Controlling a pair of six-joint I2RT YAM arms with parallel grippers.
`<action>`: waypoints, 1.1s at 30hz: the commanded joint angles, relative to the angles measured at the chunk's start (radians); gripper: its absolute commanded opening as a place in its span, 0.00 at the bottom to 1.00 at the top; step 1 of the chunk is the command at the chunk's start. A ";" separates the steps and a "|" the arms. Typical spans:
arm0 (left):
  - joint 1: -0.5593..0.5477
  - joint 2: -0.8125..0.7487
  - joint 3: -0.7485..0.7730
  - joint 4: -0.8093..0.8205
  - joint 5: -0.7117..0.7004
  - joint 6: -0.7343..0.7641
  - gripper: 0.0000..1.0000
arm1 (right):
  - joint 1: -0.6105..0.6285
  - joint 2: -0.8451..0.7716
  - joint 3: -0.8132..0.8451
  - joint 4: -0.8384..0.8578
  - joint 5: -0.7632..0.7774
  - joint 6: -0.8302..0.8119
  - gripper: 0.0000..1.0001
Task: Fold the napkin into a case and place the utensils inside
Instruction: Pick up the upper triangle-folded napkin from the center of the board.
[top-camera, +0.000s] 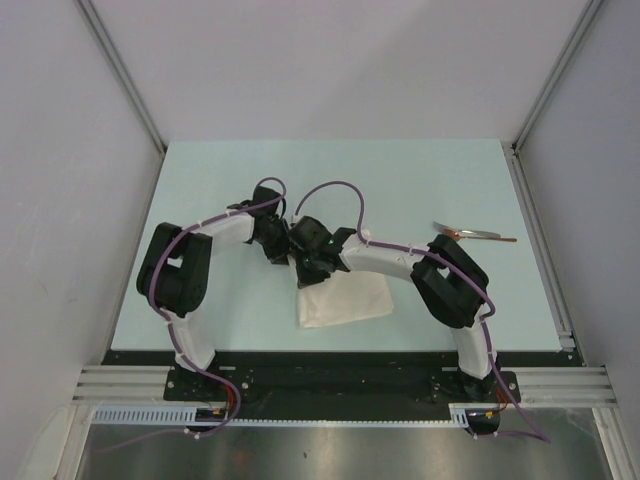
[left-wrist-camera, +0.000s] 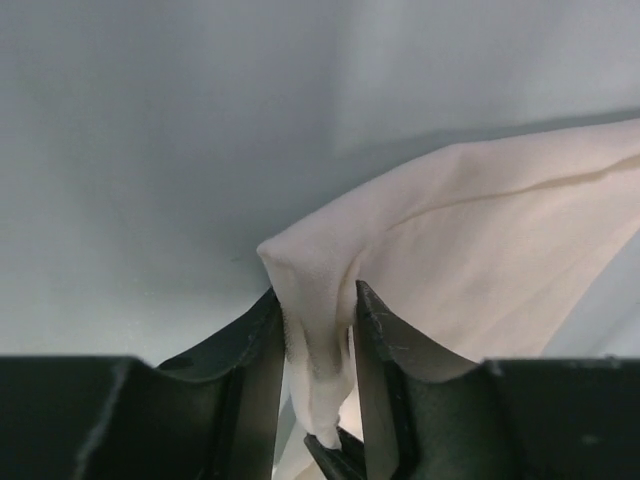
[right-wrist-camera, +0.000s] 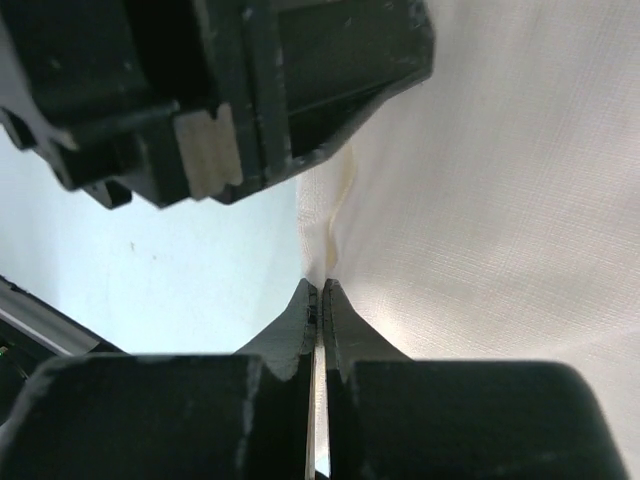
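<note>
The white napkin (top-camera: 348, 300) lies folded on the table's near middle, with its far left corner lifted. Both grippers meet at that corner. My left gripper (left-wrist-camera: 318, 300) has a bunched fold of the napkin (left-wrist-camera: 480, 250) between its fingers, which are still closing around it. Beside it, my right gripper (right-wrist-camera: 320, 285) is shut on a thin edge of the napkin (right-wrist-camera: 500, 200). The left gripper's black body (right-wrist-camera: 230, 90) hangs just above that edge. The utensils, a spoon (top-camera: 472, 234) with a coppery bowl, lie on the table at the right, apart from both arms.
The pale green table (top-camera: 400, 170) is closed in by white walls at the back and sides. A metal rail (top-camera: 537, 235) runs along its right edge, just beyond the spoon. Both arm bases stand at the near edge.
</note>
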 joint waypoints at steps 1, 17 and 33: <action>0.000 -0.026 -0.004 0.035 -0.015 0.019 0.34 | 0.005 -0.003 0.040 -0.021 0.032 -0.010 0.02; 0.011 -0.080 0.007 -0.023 -0.066 0.054 0.57 | 0.023 -0.110 0.022 -0.105 0.104 -0.005 0.38; -0.002 -0.136 0.069 -0.017 -0.039 0.229 0.34 | -0.089 -0.404 -0.258 -0.031 0.101 0.018 0.43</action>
